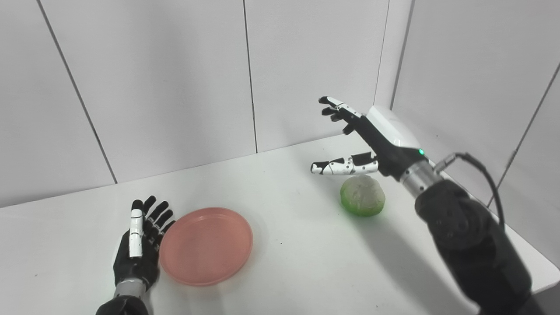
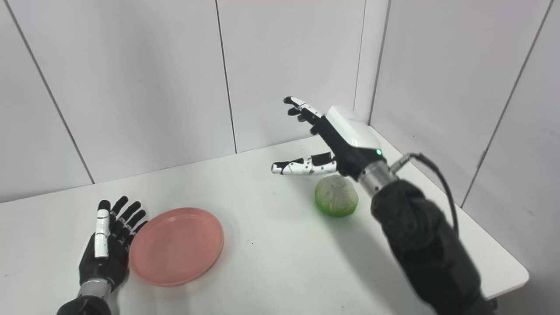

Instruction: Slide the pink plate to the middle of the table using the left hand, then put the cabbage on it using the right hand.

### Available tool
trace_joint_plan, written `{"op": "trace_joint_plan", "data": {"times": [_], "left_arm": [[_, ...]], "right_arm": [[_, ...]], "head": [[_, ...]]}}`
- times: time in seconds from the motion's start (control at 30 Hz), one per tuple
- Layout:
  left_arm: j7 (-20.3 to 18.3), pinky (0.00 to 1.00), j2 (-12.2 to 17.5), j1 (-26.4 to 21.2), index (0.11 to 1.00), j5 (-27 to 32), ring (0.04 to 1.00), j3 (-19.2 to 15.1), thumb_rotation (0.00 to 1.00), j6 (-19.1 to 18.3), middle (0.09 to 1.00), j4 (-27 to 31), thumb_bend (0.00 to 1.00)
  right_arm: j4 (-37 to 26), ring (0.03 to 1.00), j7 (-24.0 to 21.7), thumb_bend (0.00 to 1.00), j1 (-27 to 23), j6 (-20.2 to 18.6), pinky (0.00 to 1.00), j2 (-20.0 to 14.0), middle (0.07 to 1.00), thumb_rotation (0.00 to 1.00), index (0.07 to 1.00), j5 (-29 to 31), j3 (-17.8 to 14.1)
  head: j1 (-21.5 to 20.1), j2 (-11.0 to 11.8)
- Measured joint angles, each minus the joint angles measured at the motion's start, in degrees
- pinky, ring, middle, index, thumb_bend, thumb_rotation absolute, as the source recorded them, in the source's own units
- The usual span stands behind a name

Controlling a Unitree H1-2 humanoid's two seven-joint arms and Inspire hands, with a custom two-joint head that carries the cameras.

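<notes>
The pink plate (image 1: 205, 245) lies flat on the white table (image 1: 288, 262), left of centre. My left hand (image 1: 141, 243) stands open on edge at the plate's left rim, fingers straight and pointing away, touching or nearly touching the rim. The pale green cabbage (image 1: 363, 195) sits on the table to the right. My right hand (image 1: 356, 140) hovers open above and just behind the cabbage, fingers spread toward the left, the thumb (image 1: 343, 166) stretched out below them, holding nothing.
Grey wall panels close off the back and the right side. The table's right edge (image 1: 540, 253) runs close behind my right forearm (image 1: 472, 245). A black cable (image 1: 481, 168) loops off the right wrist.
</notes>
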State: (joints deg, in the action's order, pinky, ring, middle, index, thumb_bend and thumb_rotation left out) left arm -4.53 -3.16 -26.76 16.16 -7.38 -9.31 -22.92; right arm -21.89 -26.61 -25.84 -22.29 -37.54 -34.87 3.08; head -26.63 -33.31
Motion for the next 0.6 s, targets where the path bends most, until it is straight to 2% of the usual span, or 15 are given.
{"op": "trace_joint_plan", "data": {"times": [0.1, 0.17, 0.27, 0.47, 0.53, 0.6], "left_arm": [[0.0, 0.81, -0.1, 0.0, 0.870, 0.0, 0.861, 0.0, 0.86, 0.0, 0.852, 0.0, 0.67], [0.0, 0.80, -0.2, 0.0, 0.876, 0.0, 0.860, 0.0, 0.86, 0.0, 0.850, 0.1, 0.66], [0.2, 0.79, -0.5, 0.0, 0.889, 0.3, 0.856, -0.1, 0.87, -0.1, 0.848, 0.2, 0.65], [0.4, 0.79, -1.1, 0.1, 0.889, 0.8, 0.853, -0.4, 0.88, -1.1, 0.837, 0.9, 0.65], [0.7, 0.80, -1.2, 0.2, 0.887, 0.8, 0.854, -0.4, 0.86, -1.3, 0.832, 1.3, 0.65], [0.8, 0.79, -1.2, 0.2, 0.890, 0.8, 0.854, -0.4, 0.87, -1.5, 0.831, 1.4, 0.65]], "right_arm": [[5.9, 0.815, -5.3, 1.00, -2.9, -0.1, 0.64, -4.0, 0.844, 0.43, 0.816, -1.9, 3.1], [7.5, 0.865, -7.3, 1.00, -4.3, -0.4, 0.67, -5.4, 0.894, 0.42, 0.816, -2.4, 4.0], [13.1, 0.888, -12.3, 1.00, -8.5, -0.7, 0.67, -7.2, 0.926, 0.40, 0.837, -4.3, 8.2], [22.2, 0.915, -16.9, 1.00, -11.2, -0.9, 0.73, -7.9, 0.944, 0.35, 0.865, -6.9, 13.0], [24.3, 0.869, -18.8, 1.00, -11.6, -1.2, 0.68, -7.7, 0.946, 0.34, 0.881, -6.8, 14.2], [26.9, 0.878, -21.4, 1.00, -12.3, -1.7, 0.70, -7.6, 0.954, 0.34, 0.885, -6.7, 15.5]], "head": [[0.5, -0.1], [0.6, -0.2], [0.5, -0.2], [1.2, -0.5], [1.3, -0.6], [1.3, -0.6]]}}
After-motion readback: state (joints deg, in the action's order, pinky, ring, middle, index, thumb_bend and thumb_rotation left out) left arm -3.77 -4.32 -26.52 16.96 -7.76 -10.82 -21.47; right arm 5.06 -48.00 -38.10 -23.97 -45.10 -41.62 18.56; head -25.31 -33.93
